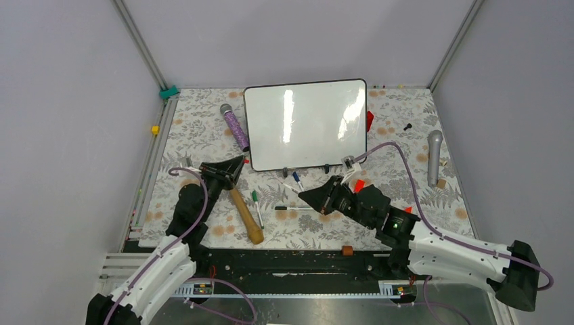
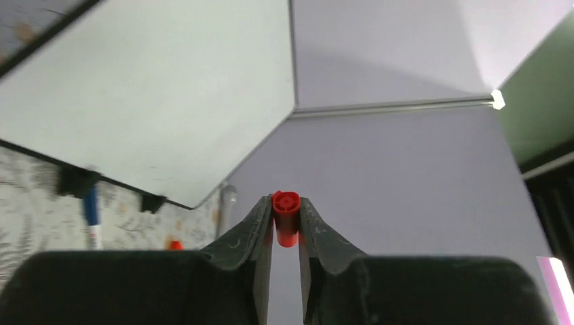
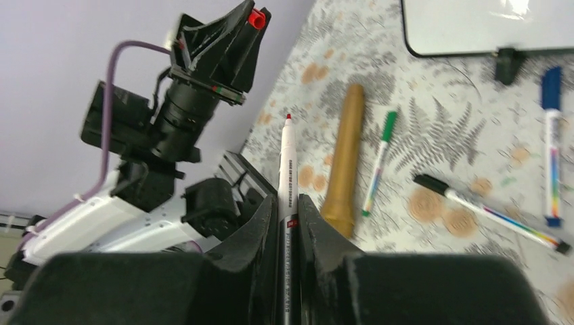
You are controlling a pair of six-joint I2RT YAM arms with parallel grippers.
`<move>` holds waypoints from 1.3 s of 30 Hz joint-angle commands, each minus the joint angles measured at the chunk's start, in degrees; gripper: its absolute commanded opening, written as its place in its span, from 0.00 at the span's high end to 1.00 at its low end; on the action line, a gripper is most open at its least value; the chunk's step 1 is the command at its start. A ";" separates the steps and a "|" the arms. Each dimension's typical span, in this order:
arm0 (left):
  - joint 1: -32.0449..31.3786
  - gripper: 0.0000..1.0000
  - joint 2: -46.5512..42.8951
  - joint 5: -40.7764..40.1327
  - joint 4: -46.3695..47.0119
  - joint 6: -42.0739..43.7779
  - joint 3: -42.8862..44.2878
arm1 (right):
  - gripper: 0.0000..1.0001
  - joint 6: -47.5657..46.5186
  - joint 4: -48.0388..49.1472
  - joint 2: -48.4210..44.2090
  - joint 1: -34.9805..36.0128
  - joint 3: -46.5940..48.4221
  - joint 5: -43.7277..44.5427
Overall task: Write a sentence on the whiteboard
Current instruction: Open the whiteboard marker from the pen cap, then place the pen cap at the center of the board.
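Observation:
The whiteboard (image 1: pixel 304 125) stands at the back middle of the table on small black feet. Its face is bare white, and no sentence is in view on it. Part of it shows in the left wrist view (image 2: pixel 135 88) and in the right wrist view (image 3: pixel 487 24). My left gripper (image 1: pixel 238 162) (image 2: pixel 286 203) hovers left of the board's near corner, shut on a red marker cap (image 2: pixel 285 218) (image 3: pixel 255 18). Below the board's near edge, my right gripper (image 1: pixel 306 196) (image 3: pixel 288 200) is shut on a white uncapped marker (image 3: pixel 287 162), whose red tip points toward the left gripper.
A wooden pestle lies between the arms. Beside it lie a green pen (image 1: pixel 256 203), a black-capped pen (image 1: pixel 294 208) and a blue pen (image 1: pixel 296 179). A purple microphone (image 1: pixel 233 125) lies left of the board and a grey one (image 1: pixel 434 156) right.

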 commanded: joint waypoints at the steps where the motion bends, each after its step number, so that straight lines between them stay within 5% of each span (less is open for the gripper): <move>1: 1.99 1.00 -1.06 0.96 -17.32 12.60 4.30 | 1.00 -0.65 -13.96 -5.30 -0.06 0.59 2.07; 6: 2.01 1.00 4.10 -0.12 -35.01 29.05 11.90 | 1.00 -5.77 -32.76 -6.00 -0.17 6.76 7.53; 11: 1.74 1.00 12.38 4.79 -35.50 36.16 13.50 | 1.00 -10.25 -45.00 -2.98 -0.14 13.84 8.46; 20: -10.92 1.00 26.81 1.12 -35.19 39.69 18.25 | 1.00 -14.85 -50.89 -3.71 -0.13 17.35 8.80; 28: -12.76 0.99 35.64 -0.07 -37.44 40.39 21.73 | 1.00 -15.63 -52.94 -4.94 -0.13 17.35 9.00; 31: -12.96 0.92 36.72 -0.39 -38.58 41.40 23.13 | 1.00 -15.64 -53.42 -5.04 -0.13 17.20 8.91; 39: -13.74 0.49 34.49 -0.60 -41.03 43.64 23.74 | 1.00 -15.06 -54.08 -5.43 -0.15 17.17 10.03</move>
